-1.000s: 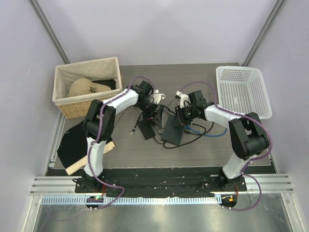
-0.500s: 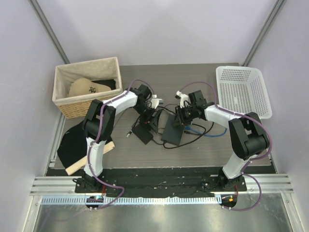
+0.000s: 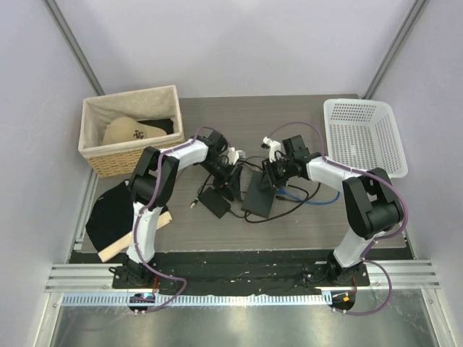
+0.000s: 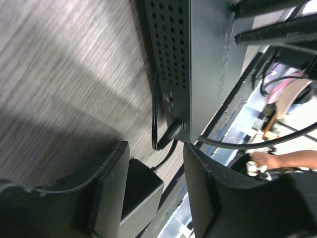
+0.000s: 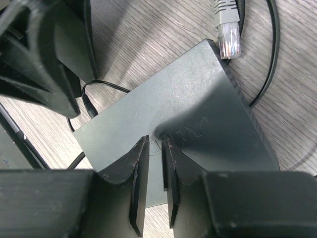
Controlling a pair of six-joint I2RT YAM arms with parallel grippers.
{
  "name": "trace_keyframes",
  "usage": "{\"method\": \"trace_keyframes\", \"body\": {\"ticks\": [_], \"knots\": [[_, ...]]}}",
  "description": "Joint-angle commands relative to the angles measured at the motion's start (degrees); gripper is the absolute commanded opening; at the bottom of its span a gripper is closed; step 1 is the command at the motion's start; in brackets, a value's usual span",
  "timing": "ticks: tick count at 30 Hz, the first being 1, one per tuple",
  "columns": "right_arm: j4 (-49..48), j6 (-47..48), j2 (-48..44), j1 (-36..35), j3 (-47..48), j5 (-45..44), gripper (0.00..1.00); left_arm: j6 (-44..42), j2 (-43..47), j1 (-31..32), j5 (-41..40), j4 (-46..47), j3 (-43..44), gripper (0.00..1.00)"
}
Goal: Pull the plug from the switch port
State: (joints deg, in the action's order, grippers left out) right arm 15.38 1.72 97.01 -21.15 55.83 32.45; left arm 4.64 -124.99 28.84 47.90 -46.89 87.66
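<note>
Grippers facing each other, left gripper (image 4: 156, 148) parted, right gripper (image 5: 154, 144) nearly closed, empty.

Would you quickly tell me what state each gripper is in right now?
Left gripper: open, holding nothing.
Right gripper: nearly shut, holding nothing, tips over the switch box.

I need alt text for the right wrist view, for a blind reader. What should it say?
The right gripper, fingers nearly together, is over the flat black switch box on a wooden table. A clear plug with a grey boot lies just beyond the box's far corner, its tip fully exposed.
</note>
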Motion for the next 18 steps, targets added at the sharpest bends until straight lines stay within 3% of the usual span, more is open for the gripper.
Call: {"method": "trace_keyframes", "body": {"ticks": [1, 11, 18], "knots": [[4.75, 2.24, 1.95, -0.21, -0.37, -2.39, 0.25, 2.47, -2.45, -0.19, 3.42, 1.89, 1.9, 0.5], [4.57, 2.59, 2.57, -0.12, -0.46, -2.74, 0.25, 2.83, -5.7, -0.19, 14.14, 2.07, 1.99, 0.31], [4.66, 2.68, 2.83, -0.12, -0.55, -2.65, 0.25, 1.77, -7.9, -0.19, 16.78, 1.98, 3.04, 0.29]]}}
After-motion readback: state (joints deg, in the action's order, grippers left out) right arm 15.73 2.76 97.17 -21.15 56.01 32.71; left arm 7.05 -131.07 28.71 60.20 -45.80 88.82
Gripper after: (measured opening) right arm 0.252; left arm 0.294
